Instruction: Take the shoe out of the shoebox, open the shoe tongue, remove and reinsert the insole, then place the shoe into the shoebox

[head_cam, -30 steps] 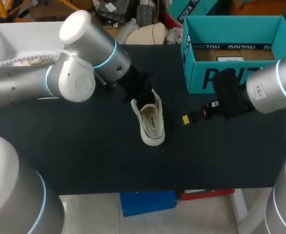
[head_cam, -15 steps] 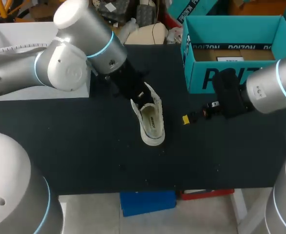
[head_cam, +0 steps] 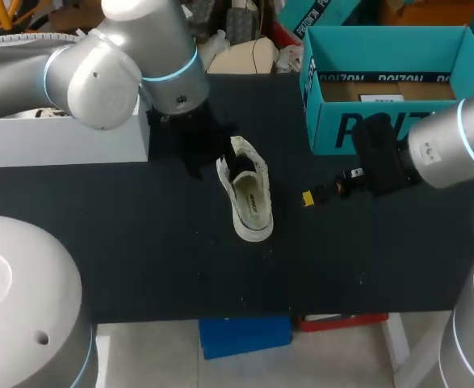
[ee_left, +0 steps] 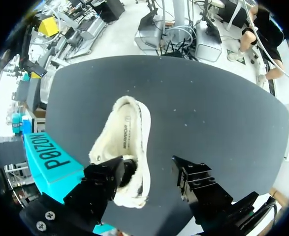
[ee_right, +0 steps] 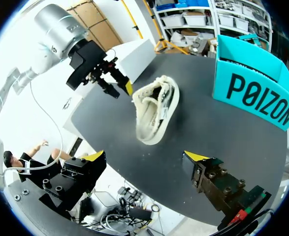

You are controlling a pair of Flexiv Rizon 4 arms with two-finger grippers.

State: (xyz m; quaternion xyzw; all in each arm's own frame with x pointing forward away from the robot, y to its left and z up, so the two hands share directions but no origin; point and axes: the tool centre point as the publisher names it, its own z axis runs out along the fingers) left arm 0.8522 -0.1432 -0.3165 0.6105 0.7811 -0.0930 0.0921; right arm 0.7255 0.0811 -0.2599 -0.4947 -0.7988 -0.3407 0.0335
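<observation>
Spread end effector (ee_left: pixel 150 168) over shoe (ee_left: pixel 119 132)

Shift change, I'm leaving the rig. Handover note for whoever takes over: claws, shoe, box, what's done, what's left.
Left claw: open, at one end of the shoe, one finger beside it, not gripping.
Right claw: open, empty, in front of the shoebox.
Shoe: upright on the table, outside the box, insole inside.
Done: shoe out.
Left: tongue and insole steps unconfirmed; shoe back into box.

shoe (head_cam: pixel 249 200) on table (head_cam: pixel 140 242), shoebox (head_cam: pixel 398 129) behind, rightward
</observation>
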